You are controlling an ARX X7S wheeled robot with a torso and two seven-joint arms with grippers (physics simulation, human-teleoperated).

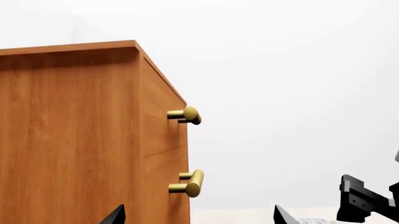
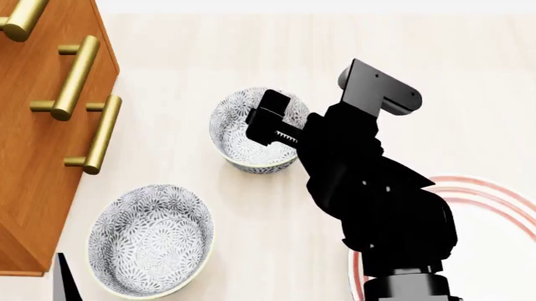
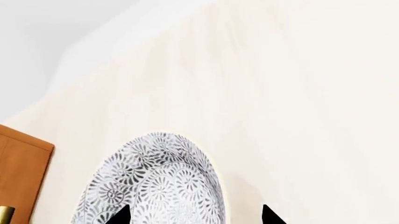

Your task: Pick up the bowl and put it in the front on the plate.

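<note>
Small round deep bowl, white with grey-blue floral pattern (image 2: 251,135): on pale wooden table (image 2: 184,56), at 11 o'clock from large white red-ringed plate (image 2: 494,207). Right black tool (image 2: 270,119): poised over far bowl rim, probably for a rim pinch; tips spread apart in wrist view. Right arm stretched forward, wrist pitched down. Left tool (image 1: 198,217): tips apart, facing brown wooden cabinet (image 1: 74,140).

A pale cream tabletop (image 2: 251,44) meets a wooden cabinet (image 1: 68,140) with brass handles (image 2: 71,78); white wall behind.

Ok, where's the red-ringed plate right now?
In the head view, the plate sits at the lower right, partly hidden behind the right arm, right of both patterned bowls.
</note>
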